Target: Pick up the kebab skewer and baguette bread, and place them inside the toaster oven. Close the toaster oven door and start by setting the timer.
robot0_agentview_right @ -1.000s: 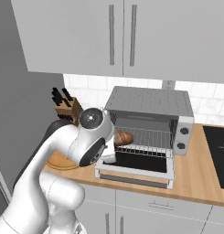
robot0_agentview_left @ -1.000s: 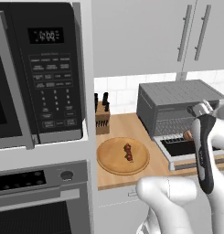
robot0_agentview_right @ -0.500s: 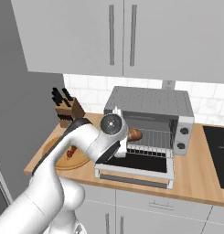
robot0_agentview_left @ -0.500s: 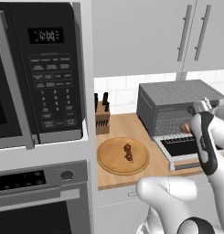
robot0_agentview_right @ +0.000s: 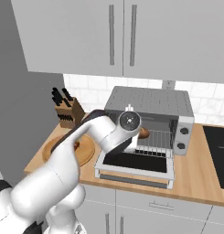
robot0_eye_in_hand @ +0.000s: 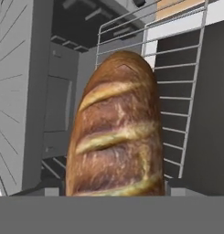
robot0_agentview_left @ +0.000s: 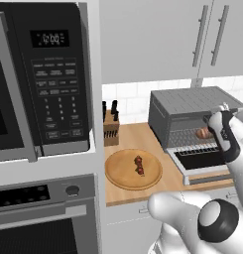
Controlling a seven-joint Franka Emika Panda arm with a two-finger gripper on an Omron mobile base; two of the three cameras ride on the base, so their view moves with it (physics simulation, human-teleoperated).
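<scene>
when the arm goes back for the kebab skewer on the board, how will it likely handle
The kebab skewer is a thin stick, so it probably feels light and stiff. It lies flat on the round wooden board, leaving little to grip under. Its red and dark chunks look rounded, so it may roll if nudged sideways.

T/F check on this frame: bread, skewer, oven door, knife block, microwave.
1. The bread is at the mouth of the toaster oven, over its wire rack. True.
2. The skewer is already in the oven. False: it lies on the round wooden board on the counter.
3. The oven door is shut. False: it is dropped open, lying flat in front of the oven.
4. A knife block stands behind the board, against the wall. True.
5. The microwave door is open. False: it is closed, and its display is lit.
</scene>
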